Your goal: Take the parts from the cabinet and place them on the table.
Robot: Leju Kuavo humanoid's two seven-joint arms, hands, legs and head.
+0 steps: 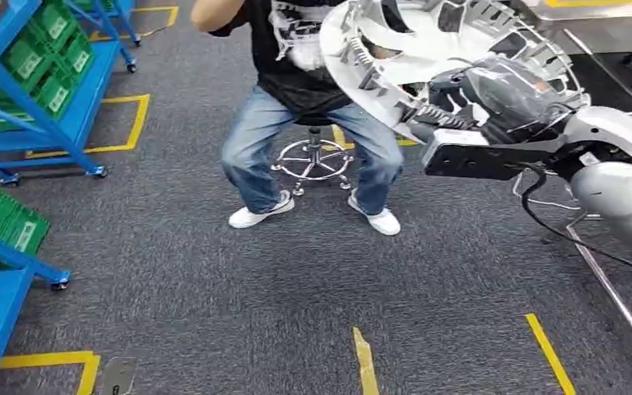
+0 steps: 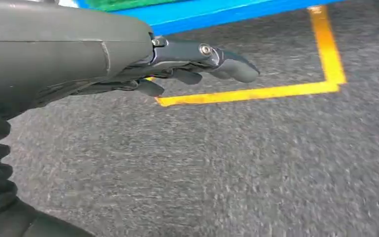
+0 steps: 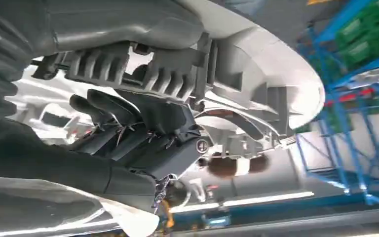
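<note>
- Our right hand (image 3: 143,133) grips the part (image 1: 453,62), a large silver ribbed piece held up at about one o'clock in the head view.
- Our left hand (image 2: 197,61) hangs above the carpet (image 2: 227,168), holding nothing, fingers loosely extended.
- A person (image 1: 313,107) sits on a stool (image 1: 314,156) at twelve o'clock; blue racks (image 1: 41,90) stand at ten.
- We judge the pick-up done; carrying to the table and setting down remain.

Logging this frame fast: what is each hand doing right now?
Left hand: holds nothing, fingers loosely extended above the carpet.
Right hand: grips the large silver-grey part, fingers curled around its ribbed edge.
</note>
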